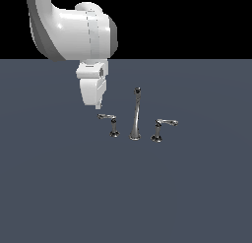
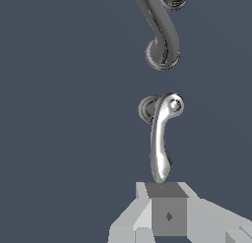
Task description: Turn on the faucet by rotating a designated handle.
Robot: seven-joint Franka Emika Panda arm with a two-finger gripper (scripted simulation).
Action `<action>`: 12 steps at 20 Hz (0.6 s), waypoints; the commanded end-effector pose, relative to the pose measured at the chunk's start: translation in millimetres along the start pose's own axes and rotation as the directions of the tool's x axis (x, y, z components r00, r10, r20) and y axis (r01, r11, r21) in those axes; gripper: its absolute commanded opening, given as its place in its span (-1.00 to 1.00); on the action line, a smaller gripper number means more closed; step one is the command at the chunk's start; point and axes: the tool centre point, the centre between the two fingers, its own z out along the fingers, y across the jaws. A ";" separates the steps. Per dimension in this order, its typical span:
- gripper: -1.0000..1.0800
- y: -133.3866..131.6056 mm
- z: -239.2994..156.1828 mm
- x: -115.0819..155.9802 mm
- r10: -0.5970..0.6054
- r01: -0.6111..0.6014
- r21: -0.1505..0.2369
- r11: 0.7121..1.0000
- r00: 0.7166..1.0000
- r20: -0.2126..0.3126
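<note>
- The faucet (image 1: 135,119) stands mid-floor as three chrome pieces: a tall spout with a lever on a short post on either side.
- Your target, the handle (image 1: 109,120), is the lever on the exterior view's left, nearest the gripper (image 1: 91,97).
- Expect a rigid, polished metal part fixed at its post. It should pivot, not lift, and the smooth chrome is likely slippery.
- Judge the best contact point as the free end of the lever (image 2: 161,166), farthest from the post, where leverage is greatest.
- The exterior view shows the gripper above and just beside the lever's free end, not touching it.
- The wrist view shows the lever tip just ahead of a fingertip (image 2: 167,215). It also shows the spout base (image 2: 162,54).
- You cannot tell the jaw opening from either view. Nothing appears to be held.
</note>
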 end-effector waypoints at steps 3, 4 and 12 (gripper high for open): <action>-1.00 -16.9 20.3 10.0 0.088 -0.088 -0.002 0.996 0.996 -0.002; -1.00 -19.8 23.9 11.9 0.104 -0.104 -0.002 0.995 0.995 -0.002; -1.00 -33.0 39.9 21.6 0.176 -0.176 -0.005 0.984 0.984 -0.001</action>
